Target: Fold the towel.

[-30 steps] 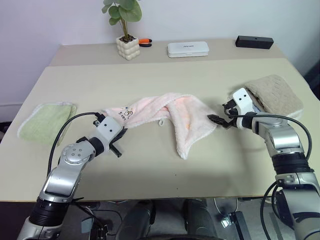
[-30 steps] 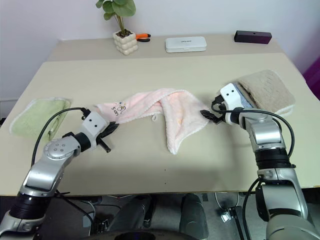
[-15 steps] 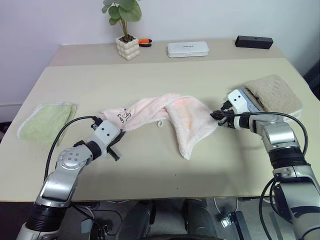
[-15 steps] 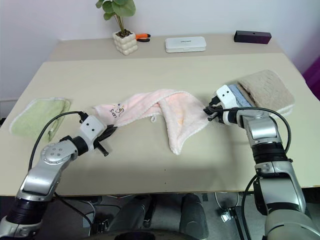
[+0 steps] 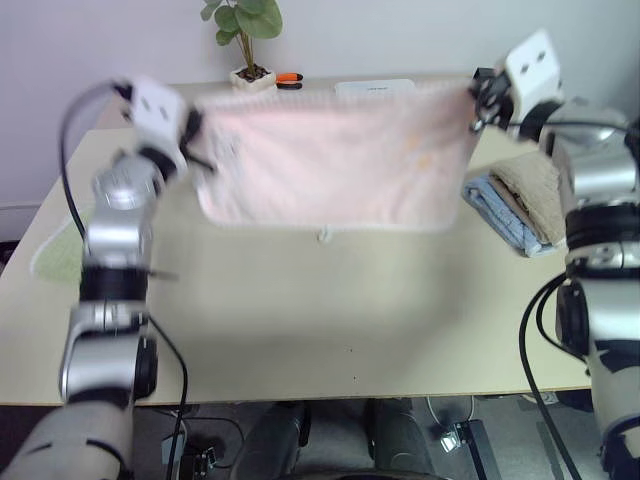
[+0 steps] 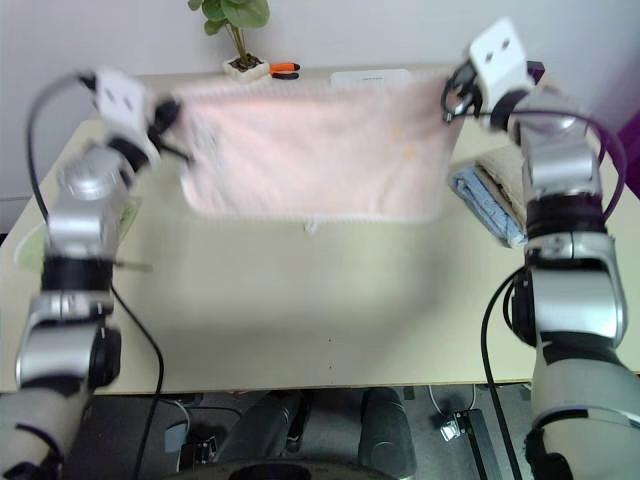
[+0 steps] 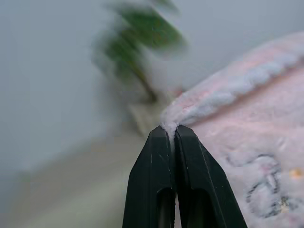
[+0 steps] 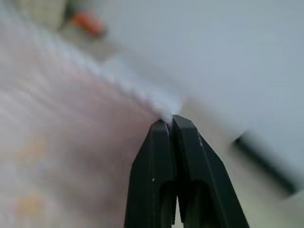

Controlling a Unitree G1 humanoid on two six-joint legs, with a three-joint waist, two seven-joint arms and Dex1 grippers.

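Note:
The pale pink towel (image 5: 335,160) hangs spread out flat in the air above the table (image 5: 320,310), stretched between my two grippers. My left gripper (image 5: 196,130) is shut on its upper left corner, near the dark embroidered mark (image 7: 266,183). My right gripper (image 5: 476,108) is shut on the upper right corner. In the left wrist view the black fingers (image 7: 164,142) pinch the white edging (image 7: 223,95). The right wrist view shows that gripper (image 8: 170,122) closed on the towel's corner (image 8: 161,107). A small loop (image 5: 323,235) dangles from the lower edge.
A folded stack of beige and blue towels (image 5: 525,200) lies at the table's right. A light green towel (image 5: 45,250) lies at the left edge. At the back stand a potted plant (image 5: 245,40), an orange tool (image 5: 290,80), a white case (image 5: 375,88) partly behind the pink towel.
Both arms swung upward, lifting the towel off the table and pulling it out flat between them. The right gripper closed on the towel's corner before the lift.

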